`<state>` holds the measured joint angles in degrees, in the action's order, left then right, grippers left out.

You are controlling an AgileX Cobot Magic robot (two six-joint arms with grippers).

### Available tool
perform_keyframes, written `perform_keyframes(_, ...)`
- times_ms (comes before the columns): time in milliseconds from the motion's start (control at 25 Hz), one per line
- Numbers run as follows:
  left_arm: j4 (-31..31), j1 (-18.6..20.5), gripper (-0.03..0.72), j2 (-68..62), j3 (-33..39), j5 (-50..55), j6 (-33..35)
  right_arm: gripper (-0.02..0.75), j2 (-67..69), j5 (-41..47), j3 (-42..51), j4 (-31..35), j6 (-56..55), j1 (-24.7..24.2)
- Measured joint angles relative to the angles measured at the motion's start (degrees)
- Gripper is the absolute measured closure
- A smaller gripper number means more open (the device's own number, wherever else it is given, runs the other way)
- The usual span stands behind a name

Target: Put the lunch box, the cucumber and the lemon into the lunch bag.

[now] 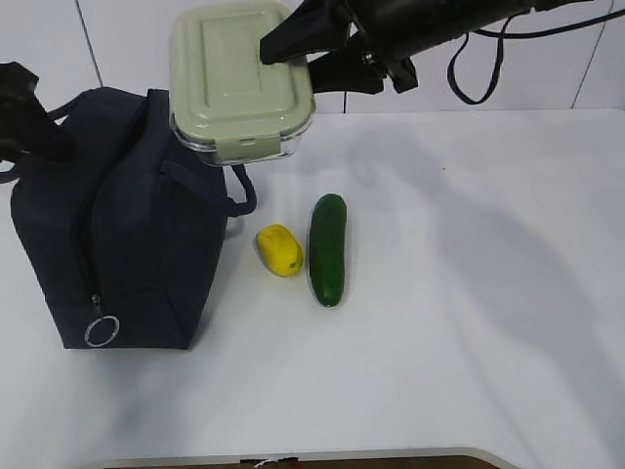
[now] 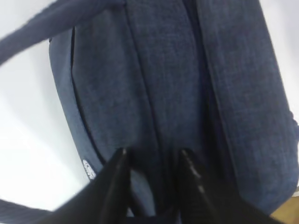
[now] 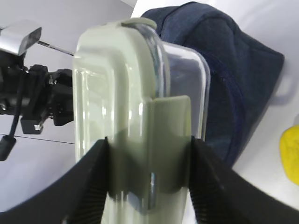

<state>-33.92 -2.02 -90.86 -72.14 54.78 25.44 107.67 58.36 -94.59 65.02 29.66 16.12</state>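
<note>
My right gripper [image 1: 308,63] holds the lunch box [image 1: 239,78] in the air, tilted, just above the top right of the lunch bag [image 1: 117,225]. In the right wrist view its jaws [image 3: 149,140] are shut across the sage-green lid and clip of the lunch box [image 3: 140,93], with the bag [image 3: 233,70] behind. The lemon [image 1: 279,249] and the cucumber [image 1: 328,249] lie side by side on the table to the right of the bag. My left gripper [image 1: 20,98] is at the bag's upper left; its jaws [image 2: 153,153] are closing on a fold of the navy fabric [image 2: 177,84].
The white table [image 1: 469,293] stretches to the right and front of the cucumber. A silver ring pull [image 1: 102,331] hangs low on the bag's zipper. A black cable [image 1: 479,68] loops under the right arm. The lemon's edge [image 3: 290,149] shows at the right wrist view's border.
</note>
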Motion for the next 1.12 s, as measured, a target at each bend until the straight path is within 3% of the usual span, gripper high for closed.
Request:
perform_keyframes(120, 0.0, 0.0, 0.626, -0.1, -0.5, 0.9, 0.7, 0.353, 0.8, 0.1, 0.0, 2.7, 0.8, 0.4)
perform_keyframes(200, -0.8, 0.0, 0.679, -0.1, -1.3, 2.5, 2.0, 0.353, 1.3, 0.1, 0.0, 4.3, 1.8, 0.8)
perform_keyframes(520, -5.3, 0.0, 0.694, 0.3, -6.7, 10.3, 2.8, 0.353, 4.1, -1.1, 0.0, 5.6, 2.5, 4.0)
perform_keyframes(960, -11.6, -0.5, 0.694, 4.7, -7.6, 11.9, 3.6, 0.353, 10.0, -6.7, -0.1, 6.9, 2.5, 6.0)
perform_keyframes(1120, -11.7, -1.5, 0.694, 4.3, -7.6, 11.9, 3.7, 0.353, 12.1, -6.8, -0.1, 12.2, 4.5, 8.9)
